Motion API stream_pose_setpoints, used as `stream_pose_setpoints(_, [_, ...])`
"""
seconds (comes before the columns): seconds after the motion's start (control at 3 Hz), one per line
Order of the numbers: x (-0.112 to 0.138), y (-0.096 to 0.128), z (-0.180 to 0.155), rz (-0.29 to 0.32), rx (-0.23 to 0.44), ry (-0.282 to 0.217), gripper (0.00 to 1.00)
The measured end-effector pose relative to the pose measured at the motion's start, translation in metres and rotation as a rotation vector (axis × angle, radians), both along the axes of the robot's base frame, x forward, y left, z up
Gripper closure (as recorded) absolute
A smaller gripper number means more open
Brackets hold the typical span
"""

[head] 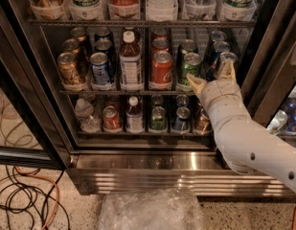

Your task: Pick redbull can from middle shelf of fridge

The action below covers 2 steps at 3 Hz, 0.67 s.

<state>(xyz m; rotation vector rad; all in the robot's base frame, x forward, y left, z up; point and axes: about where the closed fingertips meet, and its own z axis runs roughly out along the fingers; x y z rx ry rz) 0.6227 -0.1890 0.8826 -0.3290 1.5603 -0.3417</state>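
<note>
The fridge (152, 166) stands open in front of me. On the middle shelf (138, 93), the redbull can (227, 58) is the front one of a row of slim blue-and-silver cans at the far right. My gripper (212, 76) is at that can, low on its front, and is open. One fingertip (195, 82) is by the green can (190, 66). The other fingertip (230, 70) rests against the redbull can's front. My white arm hides the can's lower body.
The middle shelf also holds a red can (162, 68), a bottle (130, 63), a blue soda can (100, 67) and a brown can (70, 68). The dark door frame (269, 56) is close on the right. Cables (23, 195) and a plastic bag (147, 210) lie on the floor.
</note>
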Motion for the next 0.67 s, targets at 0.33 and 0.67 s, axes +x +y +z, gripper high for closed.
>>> stream_pose_setpoints(0.33, [0.001, -0.003, 0.011, -0.009, -0.016, -0.054, 0.29])
stream_pose_setpoints(0.67, [0.0, -0.01, 0.022, -0.037, -0.018, -0.1, 0.32])
